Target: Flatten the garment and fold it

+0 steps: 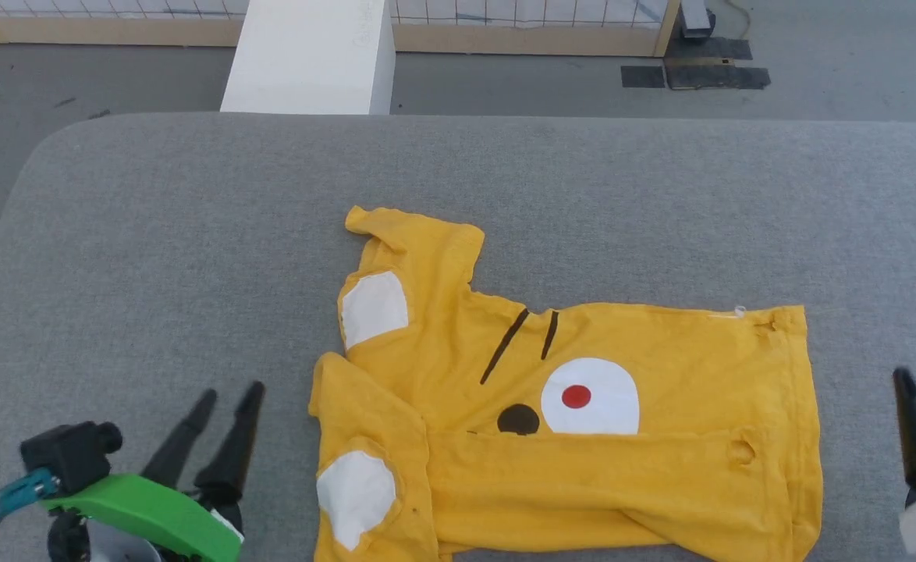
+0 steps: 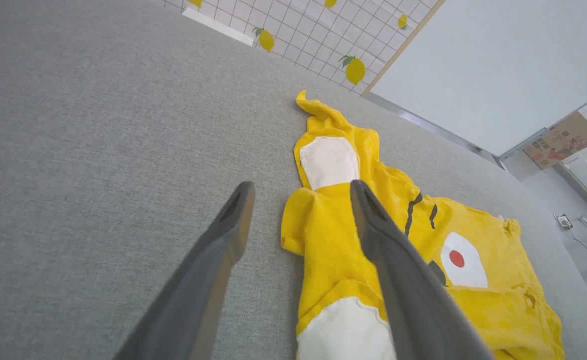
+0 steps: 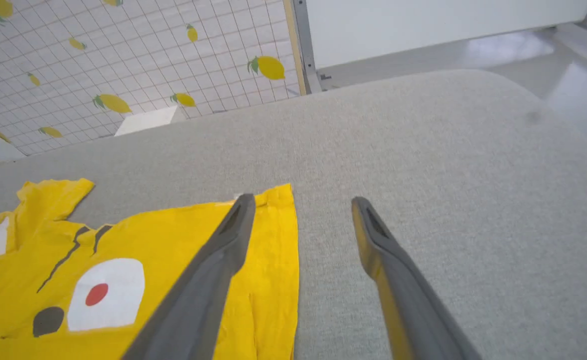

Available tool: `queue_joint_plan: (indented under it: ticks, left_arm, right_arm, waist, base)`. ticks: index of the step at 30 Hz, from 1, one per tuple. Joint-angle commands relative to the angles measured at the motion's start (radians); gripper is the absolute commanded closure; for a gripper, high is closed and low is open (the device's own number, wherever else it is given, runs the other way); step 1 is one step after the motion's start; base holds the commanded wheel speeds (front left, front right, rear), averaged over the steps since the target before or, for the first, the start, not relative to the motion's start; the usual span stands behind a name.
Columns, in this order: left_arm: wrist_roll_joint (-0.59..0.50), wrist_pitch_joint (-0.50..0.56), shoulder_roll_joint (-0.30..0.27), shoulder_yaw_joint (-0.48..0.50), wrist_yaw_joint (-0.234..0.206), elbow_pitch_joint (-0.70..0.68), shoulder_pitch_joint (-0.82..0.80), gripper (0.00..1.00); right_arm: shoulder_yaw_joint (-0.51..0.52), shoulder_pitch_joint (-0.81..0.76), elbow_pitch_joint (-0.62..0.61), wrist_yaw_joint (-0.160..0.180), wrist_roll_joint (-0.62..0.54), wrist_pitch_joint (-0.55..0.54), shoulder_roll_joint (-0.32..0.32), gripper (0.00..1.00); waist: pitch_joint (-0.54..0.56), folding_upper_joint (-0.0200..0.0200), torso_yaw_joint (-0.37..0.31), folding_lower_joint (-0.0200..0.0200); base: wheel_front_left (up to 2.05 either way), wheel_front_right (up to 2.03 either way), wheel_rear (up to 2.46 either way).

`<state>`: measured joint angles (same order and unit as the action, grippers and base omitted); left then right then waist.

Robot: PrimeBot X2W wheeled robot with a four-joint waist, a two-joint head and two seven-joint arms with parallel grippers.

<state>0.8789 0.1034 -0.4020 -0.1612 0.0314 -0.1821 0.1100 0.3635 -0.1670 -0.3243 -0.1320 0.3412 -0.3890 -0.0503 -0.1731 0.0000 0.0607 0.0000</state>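
Garment [image 1: 583, 421] lies lower centre on counter [image 1: 193, 234], bottom edge folded up | left end effector [image 1: 232, 390] and right end effector [image 3: 302, 199] both released, empty, flanking it | we'd pinch both ends evenly, lift together.

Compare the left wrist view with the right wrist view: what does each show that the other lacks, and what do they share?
Left wrist view: the open left claw near the shirt's sleeves, two white patches and a brown box in the background. Right wrist view: the open right claw straddling the hem, one finger over cloth, one over the table. Both: the face print, the grey table and the lemon wall.
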Motion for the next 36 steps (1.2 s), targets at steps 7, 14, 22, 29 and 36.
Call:
queue_joint_plan:
  ticks: [7,14,22,29,36]
  left_arm:
    - [-0.201,-0.329,0.084,0.054,-0.031,0.035,-0.031,0.0]
    - [-0.326,-0.363,0.118,0.08,-0.024,0.06,-0.055,0.0]
    - [-0.362,-0.262,0.009,0.046,0.047,0.073,-0.277,0.0]
    - [-0.2,-0.015,-0.072,-0.039,0.094,0.174,-0.569,0.0]
    - [0.038,0.235,-0.201,-0.212,0.099,0.231,-0.819,0.0]
  right_arm:
    - [-0.085,0.044,0.031,0.001,-0.15,0.295,0.0,0.0]
    - [-0.122,0.032,0.106,0.001,-0.192,0.444,0.0,0.0]
    - [-0.132,0.05,0.124,0.001,-0.203,0.469,0.0,0.0]
    - [-0.152,0.076,0.133,0.001,-0.198,0.471,0.0,0.0]
    - [-0.172,0.115,0.144,0.001,-0.199,0.484,0.0,0.0]
  waist:
    - [0.01,0.0,0.013,0.0]
    - [0.005,0.0,0.012,0.0]
    - [-0.043,0.0,0.0,0.0]
    - [-0.127,0.0,-0.018,0.0]
    - [-0.222,0.0,-0.051,0.0]
  base:
    - [0.0,0.0,0.0]
    - [0.0,0.0,0.0]
    - [0.0,0.0,0.0]
    - [0.0,0.0,0.0]
    - [0.0,0.0,0.0]
